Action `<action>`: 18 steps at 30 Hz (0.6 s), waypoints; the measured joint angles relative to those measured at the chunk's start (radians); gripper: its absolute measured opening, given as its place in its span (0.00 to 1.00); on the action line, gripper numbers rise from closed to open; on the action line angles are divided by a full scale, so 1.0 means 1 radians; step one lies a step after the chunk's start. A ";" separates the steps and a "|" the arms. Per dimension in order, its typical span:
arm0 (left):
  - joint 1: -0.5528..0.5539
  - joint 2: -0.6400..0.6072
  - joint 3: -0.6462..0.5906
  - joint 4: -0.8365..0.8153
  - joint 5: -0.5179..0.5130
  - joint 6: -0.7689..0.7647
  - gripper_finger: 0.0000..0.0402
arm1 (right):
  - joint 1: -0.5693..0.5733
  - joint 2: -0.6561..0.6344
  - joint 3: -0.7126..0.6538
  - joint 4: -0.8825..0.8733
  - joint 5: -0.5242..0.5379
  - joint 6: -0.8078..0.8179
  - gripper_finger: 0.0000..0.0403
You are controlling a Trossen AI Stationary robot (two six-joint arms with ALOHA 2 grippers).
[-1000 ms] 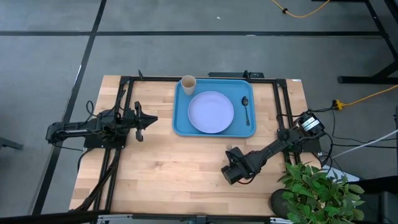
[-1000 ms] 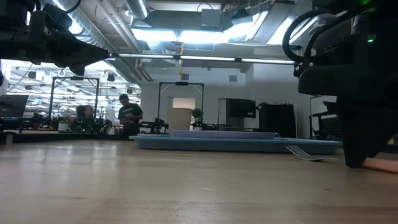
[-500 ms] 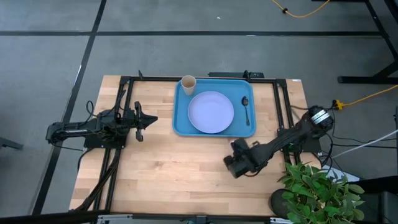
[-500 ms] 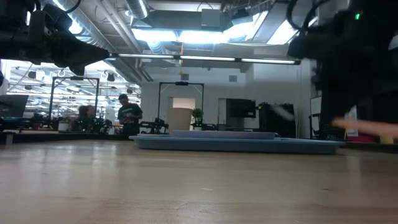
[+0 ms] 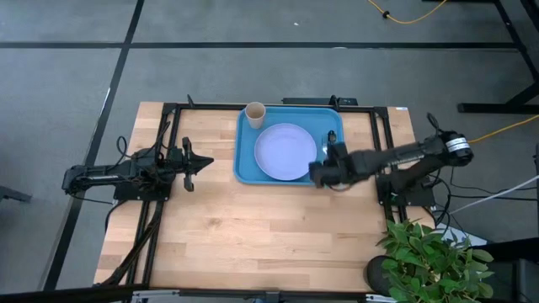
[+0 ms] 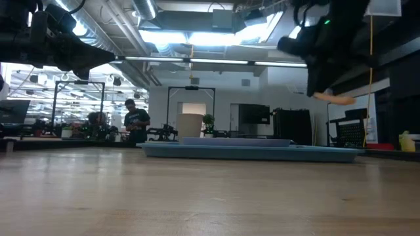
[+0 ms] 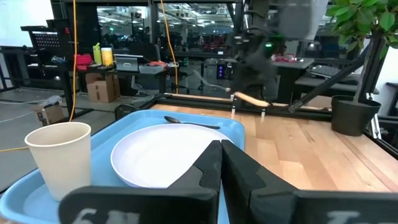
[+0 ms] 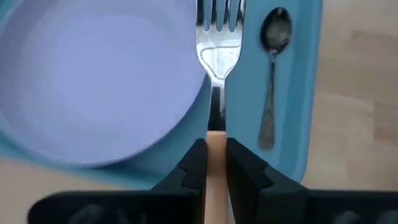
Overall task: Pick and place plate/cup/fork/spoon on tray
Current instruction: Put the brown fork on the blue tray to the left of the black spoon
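Note:
The blue tray [image 5: 244, 168] lies at the table's far middle. On it are the lavender plate [image 5: 285, 151], the tan cup [image 5: 254, 112] upright at its far left corner, and the dark spoon [image 8: 270, 74] along its right side. My right gripper [image 5: 324, 171] is over the tray's near right part, shut on the orange-handled fork [image 8: 219, 37], whose head is above the gap between plate and spoon. My left gripper [image 5: 206, 162] is shut and empty at the table's left, short of the tray. My right gripper pinches the fork's orange handle [image 8: 216, 138] between its two fingers [image 8: 194, 165]. The fingers lie along the handle, and the silver head sticks out ahead toward the table's far edge. The fork [image 6: 335, 98] is lifted clear, well above the tray.
A potted plant [image 5: 429, 257] stands at the table's near right corner. The bare wooden table [image 5: 236, 236] stretches in front of the tray. Black frame rails [image 5: 168, 109] run along the table's left, far and right sides. People show in the room behind [image 6: 136, 121].
My right gripper has lifted the fork off the table near the right front, risen, and swung toward the far edge to above the tray's near right part. The fork has come clear of the table. The gripper has turned so that the fork's head points at the far edge.

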 joint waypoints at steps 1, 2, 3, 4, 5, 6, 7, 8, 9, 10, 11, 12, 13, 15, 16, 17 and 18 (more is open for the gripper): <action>0.000 0.000 0.000 0.000 0.000 0.000 0.00 | -0.040 0.002 0.000 0.008 -0.014 -0.027 0.10; 0.000 0.000 0.000 0.000 0.000 0.000 0.01 | -0.076 0.007 0.001 0.017 -0.030 -0.056 0.10; 0.000 0.000 0.000 0.000 0.000 0.000 0.01 | -0.118 0.018 0.001 0.027 -0.049 -0.091 0.10; 0.000 0.000 0.000 0.000 0.000 0.000 0.02 | -0.153 0.031 0.001 0.038 -0.069 -0.125 0.10; 0.000 0.000 0.000 0.000 0.000 0.000 0.02 | -0.187 0.044 0.000 0.055 -0.084 -0.158 0.10; 0.000 0.000 0.000 0.000 0.000 0.000 0.03 | -0.217 0.055 0.000 0.074 -0.100 -0.186 0.10; 0.000 0.000 0.000 0.000 0.000 0.000 0.03 | -0.245 0.066 0.000 0.093 -0.112 -0.216 0.10; 0.000 0.000 0.000 0.000 0.000 0.000 0.04 | -0.270 0.079 0.000 0.113 -0.121 -0.244 0.10; 0.000 0.000 0.000 0.000 0.000 0.000 0.05 | -0.295 0.093 0.000 0.135 -0.130 -0.269 0.10; 0.000 0.000 0.000 0.000 0.000 0.000 0.05 | -0.318 0.105 0.000 0.155 -0.137 -0.290 0.10; 0.000 0.000 0.000 0.000 0.000 0.000 0.05 | -0.340 0.115 0.000 0.173 -0.149 -0.304 0.10; 0.000 0.000 0.000 0.000 0.000 0.000 0.06 | -0.360 0.125 0.001 0.192 -0.155 -0.319 0.10; 0.000 0.000 0.000 0.000 0.000 0.000 0.06 | -0.379 0.135 0.001 0.210 -0.156 -0.336 0.10; 0.000 0.000 0.000 0.000 0.000 0.000 0.07 | -0.414 0.159 0.001 0.236 -0.166 -0.341 0.10; 0.000 0.000 0.000 0.000 0.000 0.000 0.07 | -0.429 0.171 0.001 0.246 -0.180 -0.341 0.10; 0.000 0.000 0.000 0.000 0.000 0.000 0.07 | -0.443 0.185 0.001 0.253 -0.194 -0.343 0.10; 0.000 0.000 0.000 0.000 0.000 0.000 0.07 | -0.456 0.201 0.002 0.256 -0.211 -0.346 0.10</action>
